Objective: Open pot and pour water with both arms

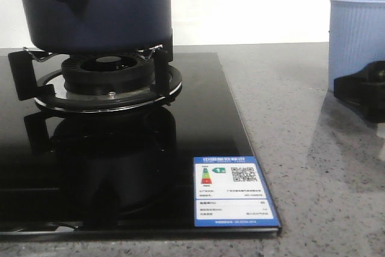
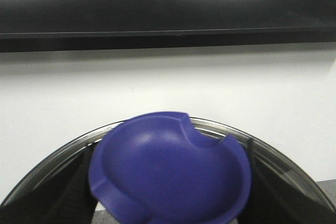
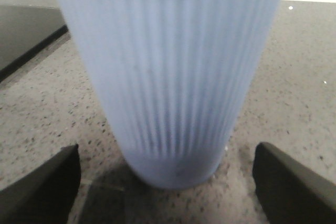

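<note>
The dark navy pot (image 1: 96, 10) sits on the burner stand at the far left of the front view; its top is out of frame. In the left wrist view my left gripper (image 2: 168, 192) is shut on the blue knob (image 2: 168, 171) of a glass lid with a steel rim (image 2: 79, 142). A dark finger touches each side of the knob. The light blue ribbed cup (image 1: 356, 43) stands on the counter at the right. My right gripper (image 3: 168, 192) is open, with one finger on each side of the cup (image 3: 168, 66) and not touching it. It shows as a dark block (image 1: 361, 88) in the front view.
The black glass hob (image 1: 120, 167) with its burner ring (image 1: 108, 79) fills the left. A blue-and-white energy label (image 1: 233, 192) lies at its front right corner. Speckled grey counter (image 1: 301, 148) lies between hob and cup. A white wall stands behind.
</note>
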